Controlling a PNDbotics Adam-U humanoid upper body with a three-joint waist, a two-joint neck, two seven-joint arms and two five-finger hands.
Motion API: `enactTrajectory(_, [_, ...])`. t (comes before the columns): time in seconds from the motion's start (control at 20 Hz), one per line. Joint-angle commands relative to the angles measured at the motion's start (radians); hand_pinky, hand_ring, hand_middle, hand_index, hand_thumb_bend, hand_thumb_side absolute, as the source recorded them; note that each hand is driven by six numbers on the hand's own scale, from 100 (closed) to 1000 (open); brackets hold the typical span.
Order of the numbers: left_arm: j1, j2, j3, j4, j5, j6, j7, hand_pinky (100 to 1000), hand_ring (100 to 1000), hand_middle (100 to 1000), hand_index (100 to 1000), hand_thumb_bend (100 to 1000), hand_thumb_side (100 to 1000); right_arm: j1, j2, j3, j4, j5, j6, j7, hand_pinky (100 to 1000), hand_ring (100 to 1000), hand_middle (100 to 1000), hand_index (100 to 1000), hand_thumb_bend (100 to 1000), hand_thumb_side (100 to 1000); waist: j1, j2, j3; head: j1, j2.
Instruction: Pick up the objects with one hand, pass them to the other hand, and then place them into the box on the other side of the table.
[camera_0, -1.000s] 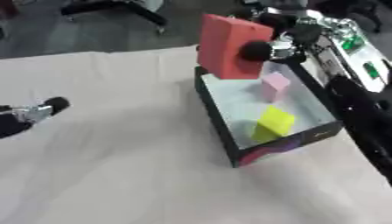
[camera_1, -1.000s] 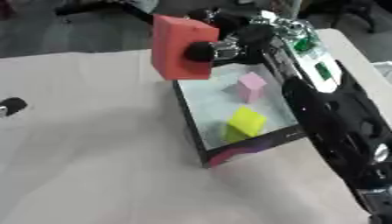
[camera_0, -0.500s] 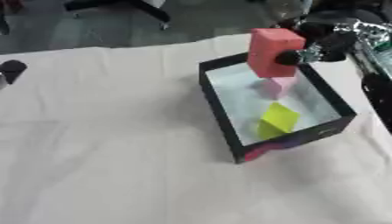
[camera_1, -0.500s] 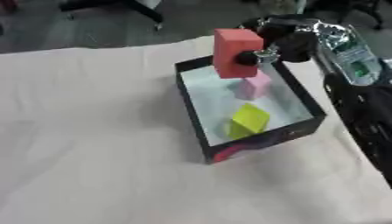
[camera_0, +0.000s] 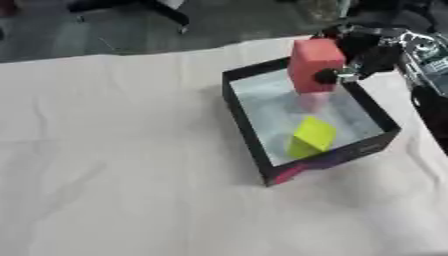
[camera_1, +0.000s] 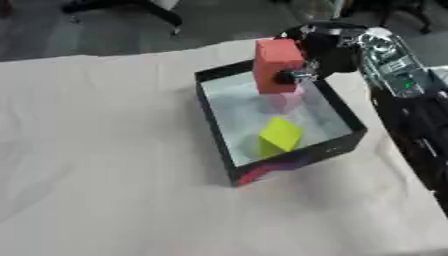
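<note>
A tall red block (camera_0: 313, 65) hangs upright over the far part of the black box (camera_0: 249, 125), held by my right hand (camera_0: 363, 51), whose fingers are curled round its right side. Inside the box lie a yellow block (camera_0: 311, 137) near the front and a pink block (camera_0: 311, 102) directly under the red one, partly hidden by it. The box has a white floor and a pink patch on its front corner. My right arm (camera_1: 404, 100) comes in along the right edge. My left hand shows in neither view.
A cream cloth (camera_0: 114, 165) covers the table, lightly wrinkled at the left. Beyond the far table edge is dark floor with chair legs (camera_0: 140, 7).
The red block and my right hand have come lower over the box's far part. The camera has barely shifted, so the box sits in about the same place. My left hand has left the view.
</note>
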Motion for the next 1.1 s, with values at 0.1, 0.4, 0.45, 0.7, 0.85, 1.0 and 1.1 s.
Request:
enactTrajectory(0.1, [-0.014,0.012,0.016,-0.017,0.008,0.002,0.007,833,783,751,817,781,502,-0.023,-0.024,-0.003,-0.006,0.023,-0.068,0.042,1000,1000,566,940,499,142,-0.003,-0.029,0.000,-0.007,-0.003])
enactTrajectory(0.4, [-0.012,0.011,0.016,-0.016,0.007,0.005,0.006,835,785,753,818,789,496,-0.016,-0.032,-0.008,-0.040,0.010,-0.164,0.058,1000,1000,783,1000,713,193,-0.005,-0.030,0.001,-0.002,0.003])
enactTrajectory(0.45, [-0.012,0.011,0.016,-0.015,0.006,0.006,0.006,836,785,753,819,790,496,-0.014,-0.034,-0.010,-0.040,0.010,-0.181,0.058,1000,1000,797,1000,720,190,-0.005,-0.030,0.001,-0.002,0.004])
enactTrajectory(0.7, [-0.010,0.012,0.018,-0.015,0.005,0.008,0.008,835,787,754,821,801,489,-0.008,-0.041,-0.019,-0.015,0.011,-0.264,0.058,1000,1000,821,1000,737,178,-0.005,-0.032,0.001,-0.002,0.006])
enactTrajectory(0.85, [-0.009,0.013,0.017,-0.016,0.004,0.009,0.007,835,788,755,820,806,482,-0.008,-0.044,-0.022,-0.003,0.002,-0.309,0.058,1000,1000,825,1000,735,189,-0.006,-0.033,-0.001,0.000,0.007])
enactTrajectory(1.0, [-0.007,0.012,0.016,-0.015,0.003,0.011,0.005,835,788,754,819,804,486,-0.008,-0.046,-0.025,0.003,-0.014,-0.332,0.053,1000,1000,817,1000,704,196,-0.006,-0.033,-0.001,0.001,0.009])
enactTrajectory(1.1, [-0.006,0.010,0.017,-0.017,0.005,0.011,0.006,835,787,753,818,797,488,-0.004,-0.047,-0.038,0.013,-0.034,-0.316,0.033,1000,1000,793,1000,617,303,-0.005,-0.033,-0.002,0.004,0.011])
